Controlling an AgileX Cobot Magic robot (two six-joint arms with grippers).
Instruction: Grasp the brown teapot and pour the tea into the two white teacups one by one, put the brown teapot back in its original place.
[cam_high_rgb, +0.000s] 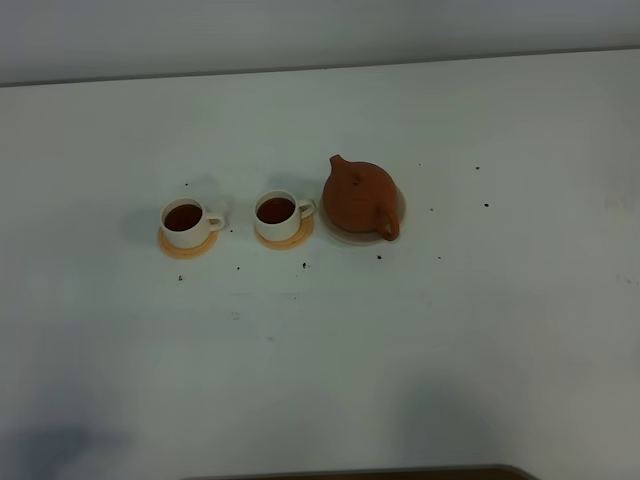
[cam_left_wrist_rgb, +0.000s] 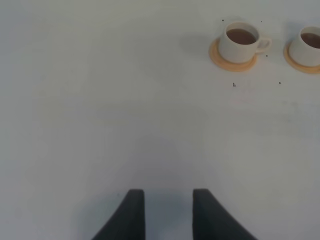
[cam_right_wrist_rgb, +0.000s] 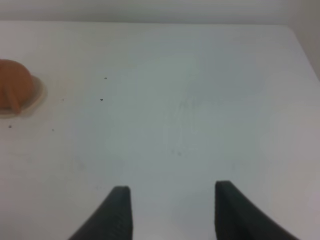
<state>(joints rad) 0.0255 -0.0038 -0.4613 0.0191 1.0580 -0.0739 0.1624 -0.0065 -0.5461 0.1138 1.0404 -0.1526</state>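
1. Brown teapot (cam_high_rgb: 358, 200) upright on beige saucer (cam_high_rgb: 397, 215), right of both cups.
2. Two white teacups (cam_high_rgb: 187, 221) (cam_high_rgb: 278, 212) on orange coasters (cam_high_rgb: 188, 246), tea-filled.
3. Left gripper (cam_left_wrist_rgb: 168, 210) fingers apart, empty, above table (cam_high_rgb: 450, 330).
4. Right gripper (cam_right_wrist_rgb: 173, 210) fingers wide apart, empty.

I see a wide white table (cam_high_rgb: 320, 350) filling nearly all of my overhead view. Its surface is matte and plain, dotted with a few tiny dark specks (cam_high_rgb: 379, 257) scattered around the middle and right. Along the far edge runs a pale grey wall (cam_high_rgb: 300, 30), meeting the table in a thin dark line. Light is soft and even, with faint grey shadows pooling near the front. A dark brown strip (cam_high_rgb: 400, 472) shows at the table's near edge.
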